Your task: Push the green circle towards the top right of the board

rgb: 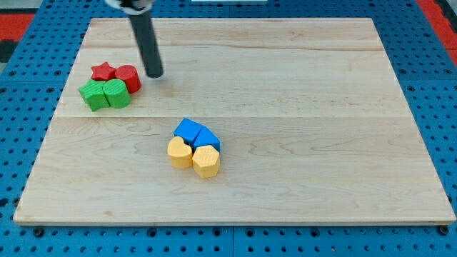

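Observation:
Two green blocks sit at the view's left of the wooden board (285, 143): a star-shaped green block (93, 95) and, touching it on the right, a rounder green block (116, 93) that may be the green circle. A red star (104, 71) and a red rounded block (128, 77) touch them from above. My tip (154, 73) rests on the board just to the right of the red rounded block, a small gap away, and up-right of the green blocks.
Near the board's middle is a tight cluster: two blue blocks (188, 130) (207, 138) above a yellow rounded block (180, 153) and a yellow hexagon (206, 161). A blue pegboard (21, 107) surrounds the board.

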Tool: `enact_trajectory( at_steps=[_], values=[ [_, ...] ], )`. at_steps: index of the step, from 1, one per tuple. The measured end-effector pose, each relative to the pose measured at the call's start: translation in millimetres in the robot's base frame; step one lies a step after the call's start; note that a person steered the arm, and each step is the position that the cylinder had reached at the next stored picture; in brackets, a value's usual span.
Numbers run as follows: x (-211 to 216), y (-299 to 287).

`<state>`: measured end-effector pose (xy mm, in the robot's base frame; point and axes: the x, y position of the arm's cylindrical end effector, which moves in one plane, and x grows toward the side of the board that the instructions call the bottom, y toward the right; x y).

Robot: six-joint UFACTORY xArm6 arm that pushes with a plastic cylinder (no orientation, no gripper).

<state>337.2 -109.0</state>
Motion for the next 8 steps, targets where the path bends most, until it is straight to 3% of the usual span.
enact_trajectory(
  at_steps=[1,3,5,7,8],
  values=[
    [-2.0,32.8],
    [97.1,10.0],
    [108.0,-62.0],
    [123.5,-169.7],
    [92.2,-180.9]
  ],
)
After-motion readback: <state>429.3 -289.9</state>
